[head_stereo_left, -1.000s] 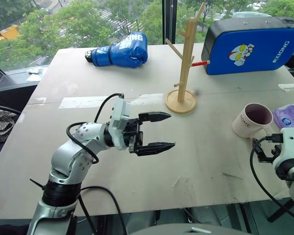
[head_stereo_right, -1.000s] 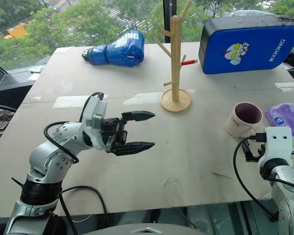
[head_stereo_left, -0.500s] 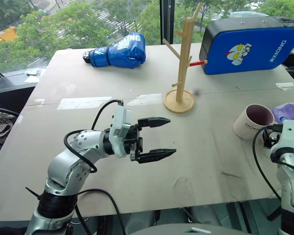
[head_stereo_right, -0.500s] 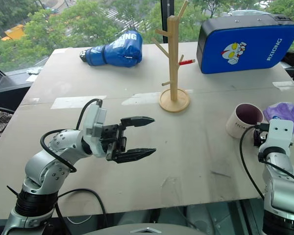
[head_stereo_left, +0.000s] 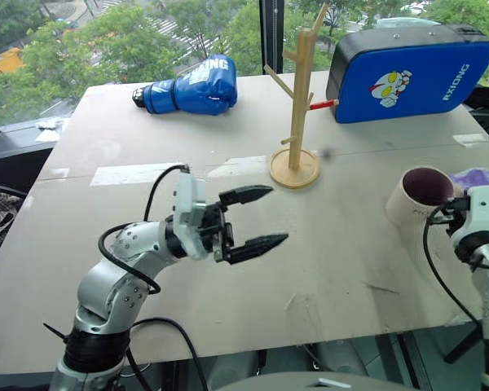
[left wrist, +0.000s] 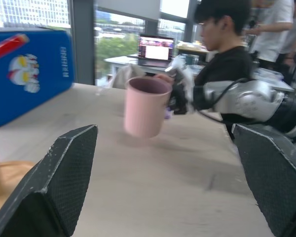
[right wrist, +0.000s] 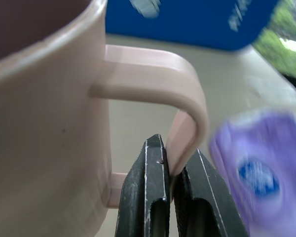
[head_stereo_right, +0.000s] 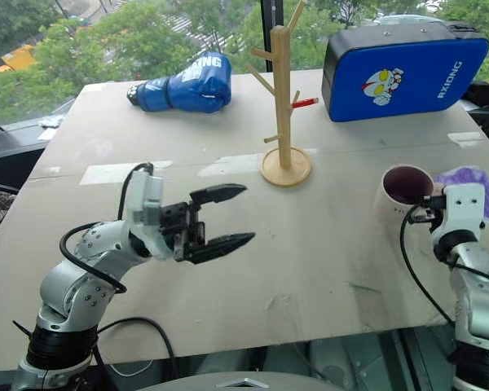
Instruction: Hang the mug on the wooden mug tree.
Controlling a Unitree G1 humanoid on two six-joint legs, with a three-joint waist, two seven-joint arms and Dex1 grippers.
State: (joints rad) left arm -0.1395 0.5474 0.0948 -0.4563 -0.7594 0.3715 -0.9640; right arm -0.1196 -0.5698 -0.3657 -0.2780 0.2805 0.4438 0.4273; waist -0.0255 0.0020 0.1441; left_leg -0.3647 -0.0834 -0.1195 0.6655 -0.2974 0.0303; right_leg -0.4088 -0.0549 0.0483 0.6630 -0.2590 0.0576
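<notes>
Two grippers work over the pale counter. Nearest, the left gripper hovers in front of the wooden mug tree, fingers spread apart and empty. Off to the tree's right, the right gripper has its fingers clamped on the handle of the mug, upright, with a purple tissue pack just beyond. Nothing stands between mug and tree. Behind the tree lie a blue boxing glove to its left and a blue pad to its right.
</notes>
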